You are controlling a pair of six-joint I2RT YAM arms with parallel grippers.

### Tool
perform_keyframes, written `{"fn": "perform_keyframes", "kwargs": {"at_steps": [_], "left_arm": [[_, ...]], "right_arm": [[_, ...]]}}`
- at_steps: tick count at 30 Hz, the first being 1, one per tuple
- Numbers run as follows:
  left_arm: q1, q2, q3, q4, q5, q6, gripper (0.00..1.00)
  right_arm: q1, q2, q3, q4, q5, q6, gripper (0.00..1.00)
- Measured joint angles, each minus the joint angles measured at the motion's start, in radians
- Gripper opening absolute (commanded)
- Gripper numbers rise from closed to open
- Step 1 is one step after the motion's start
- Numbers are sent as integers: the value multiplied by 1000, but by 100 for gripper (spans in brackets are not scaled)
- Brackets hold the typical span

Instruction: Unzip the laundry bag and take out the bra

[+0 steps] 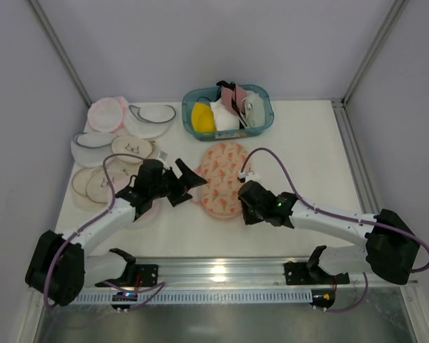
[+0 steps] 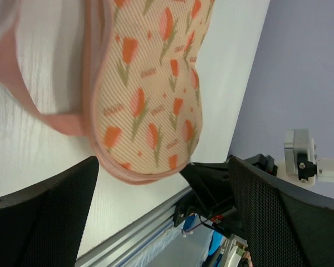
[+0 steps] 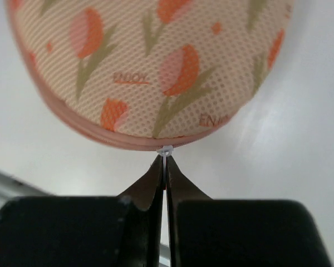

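Note:
The laundry bag [image 1: 225, 179], cream with orange tulips and pink zipper trim, lies flat mid-table. My right gripper [image 3: 165, 162] is shut on the small white zipper pull [image 3: 166, 150] at the bag's [image 3: 156, 61] near rounded end; from the top view this gripper [image 1: 243, 202] sits at the bag's near-right edge. My left gripper [image 1: 193, 184] stands wide open at the bag's left edge. In its wrist view the left gripper [image 2: 161, 206] has nothing between its fingers, and the bag's lobe [image 2: 150, 94] ends just beyond them. A blurred pink band [image 2: 22, 72] curves beside the bag. The bra is hidden.
A teal basket [image 1: 266, 118] at the back holds a yellow garment [image 1: 202, 116] and other laundry. Several round mesh pouches [image 1: 121, 136] lie at the back left. A metal rail [image 1: 222, 271] runs along the near table edge.

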Motion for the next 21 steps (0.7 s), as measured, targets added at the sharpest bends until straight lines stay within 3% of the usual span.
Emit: {"fn": "perform_keyframes", "kwargs": {"at_steps": [5, 9, 12, 21], "left_arm": [[-43, -168, -72, -71, -9, -29, 99], [-78, -231, -119, -100, -13, -76, 99], [-101, -249, -132, -114, -11, -109, 99], [-170, -260, -136, -95, -10, -196, 99]], "right_arm": [[0, -28, -51, 234, -384, -60, 4], [1, 2, -45, 371, -570, -74, 4], [1, 59, -18, 426, -643, -79, 4], [1, 140, 13, 471, -662, -93, 4]]}}
